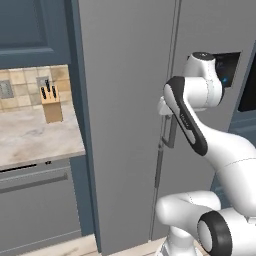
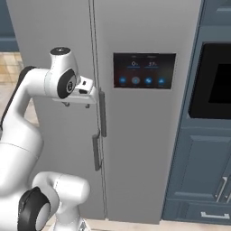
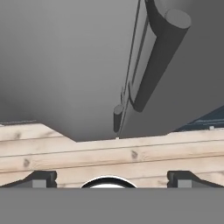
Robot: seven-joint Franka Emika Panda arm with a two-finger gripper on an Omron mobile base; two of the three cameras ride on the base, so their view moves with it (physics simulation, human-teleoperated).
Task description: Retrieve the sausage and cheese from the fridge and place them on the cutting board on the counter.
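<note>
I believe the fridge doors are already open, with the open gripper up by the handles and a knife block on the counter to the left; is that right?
Not quite: both doors of the fridge are closed, as the right base view shows. The rest holds: the open gripper is up by the handles, and the knife block stands on the counter to the left.

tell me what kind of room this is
A home kitchen, by the look of it: a tall grey two-door fridge with a touch panel, a marbled counter carrying a knife block, and a built-in oven in dark blue cabinets.
</note>
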